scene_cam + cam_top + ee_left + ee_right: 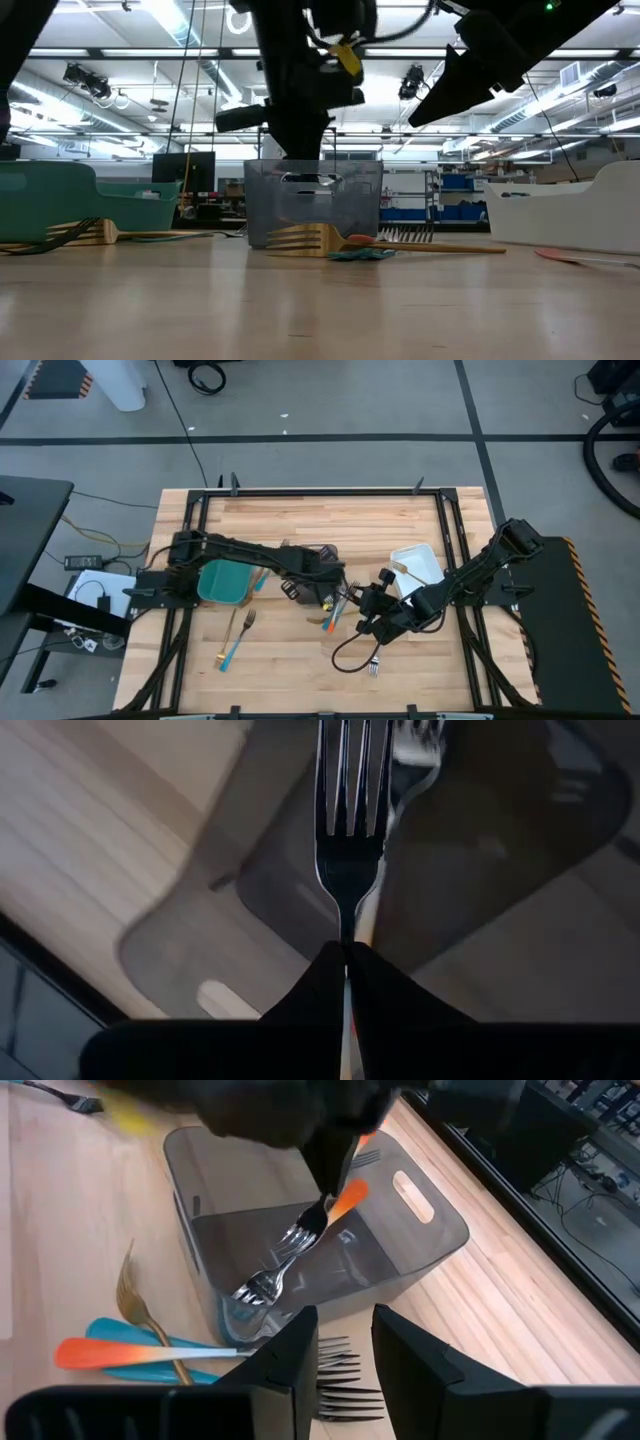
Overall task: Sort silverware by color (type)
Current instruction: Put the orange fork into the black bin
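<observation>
My left gripper (326, 576) hangs over the grey tray (420, 1230) and is shut on an orange-handled fork (340, 1202) whose silver tines (350, 780) point down into the tray. Another silver fork (262, 1285) lies inside the tray. My right gripper (345, 1350) is open and empty, above the table just beside the tray; in the high view it is right of the tray (372, 612). On the table by the tray lie an orange utensil (130, 1352), a teal one (125, 1330), a gold fork (135, 1295) and dark-tined forks (340, 1380). My left gripper pinches the fork's thin neck (347, 932) between its two fingertips, just behind the tines. The fingers come from above and lie along the fork. The fork is lifted clear, tilted with its tines down into the grey tray and its orange handle (350, 1192) upward.
A teal tray (222, 582) stands to the left and a white tray (415, 565) to the right of the grey one. A gold fork and a blue one (236, 636) lie near the table's front left, another fork (373, 665) at the front, beside a black cable.
</observation>
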Tool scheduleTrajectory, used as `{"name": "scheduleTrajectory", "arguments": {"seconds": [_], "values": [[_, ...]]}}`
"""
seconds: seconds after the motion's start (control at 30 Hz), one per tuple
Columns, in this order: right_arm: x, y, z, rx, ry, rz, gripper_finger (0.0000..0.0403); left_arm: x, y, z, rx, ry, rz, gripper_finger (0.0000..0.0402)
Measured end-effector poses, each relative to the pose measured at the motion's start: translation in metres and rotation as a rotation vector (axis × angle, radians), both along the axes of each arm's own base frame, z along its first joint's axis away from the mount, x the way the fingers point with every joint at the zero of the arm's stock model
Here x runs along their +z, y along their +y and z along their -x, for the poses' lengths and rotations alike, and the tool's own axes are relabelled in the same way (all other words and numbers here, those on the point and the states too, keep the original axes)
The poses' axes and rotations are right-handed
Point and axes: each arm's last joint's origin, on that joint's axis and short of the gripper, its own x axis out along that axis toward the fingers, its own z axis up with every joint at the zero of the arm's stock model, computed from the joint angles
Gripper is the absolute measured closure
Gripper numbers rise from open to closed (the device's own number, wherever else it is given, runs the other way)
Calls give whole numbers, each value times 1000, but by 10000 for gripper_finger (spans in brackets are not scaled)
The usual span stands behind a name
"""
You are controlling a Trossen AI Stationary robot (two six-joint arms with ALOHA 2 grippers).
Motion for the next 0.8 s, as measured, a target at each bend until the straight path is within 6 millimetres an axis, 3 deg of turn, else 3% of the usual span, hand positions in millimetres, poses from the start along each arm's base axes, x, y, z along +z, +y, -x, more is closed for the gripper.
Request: {"name": "scheduleTrajectory", "arguments": {"seconds": [0.23,0.8], "values": [[0,0,0,2,2,2,299,-6,-7,-14,-20,79,-13,388],[0,1,-1,4,-5,-1,299,-24,-20,-19,-96,125,-58,387]]}}
